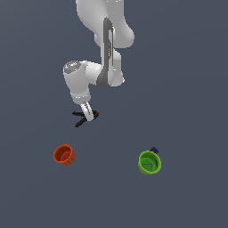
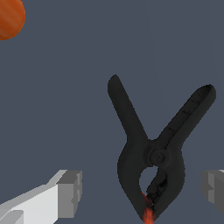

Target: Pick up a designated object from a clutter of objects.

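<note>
Wrist view has the pincer (image 2: 142, 192) spread wide around the small black red-tipped spring clamp (image 2: 151, 157); it's off-centre, so closing might shove it sideways.

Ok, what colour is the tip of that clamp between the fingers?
Red, on an otherwise black clamp. The wrist view shows it best.
</note>
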Robot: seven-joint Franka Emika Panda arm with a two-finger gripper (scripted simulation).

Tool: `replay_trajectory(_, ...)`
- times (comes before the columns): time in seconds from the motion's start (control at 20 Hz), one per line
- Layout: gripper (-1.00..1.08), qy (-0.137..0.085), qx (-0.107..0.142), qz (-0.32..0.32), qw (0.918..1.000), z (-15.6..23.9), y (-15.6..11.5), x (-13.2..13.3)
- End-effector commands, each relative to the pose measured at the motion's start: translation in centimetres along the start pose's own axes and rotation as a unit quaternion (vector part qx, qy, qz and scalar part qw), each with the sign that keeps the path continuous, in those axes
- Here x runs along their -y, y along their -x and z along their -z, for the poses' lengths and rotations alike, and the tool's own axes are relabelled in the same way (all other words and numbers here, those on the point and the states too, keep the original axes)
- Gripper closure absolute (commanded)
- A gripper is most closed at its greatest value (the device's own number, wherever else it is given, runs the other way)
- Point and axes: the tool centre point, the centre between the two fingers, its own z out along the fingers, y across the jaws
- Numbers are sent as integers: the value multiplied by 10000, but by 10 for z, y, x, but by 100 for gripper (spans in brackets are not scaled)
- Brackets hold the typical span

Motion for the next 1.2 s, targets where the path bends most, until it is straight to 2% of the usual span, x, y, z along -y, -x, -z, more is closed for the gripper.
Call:
replay_trajectory(0.0, -92, 24, -20, -257, 9997, -8, -1, -13)
replay_trajectory(0.3, -92, 54, -39, -528, 9986, -16, -1, -27)
replay_trajectory(0.65, -92, 55, -34, -505, 9987, -21, -1, -26)
replay_trajectory(1.15, -92, 55, -36, -533, 9986, -58, 0, -28)
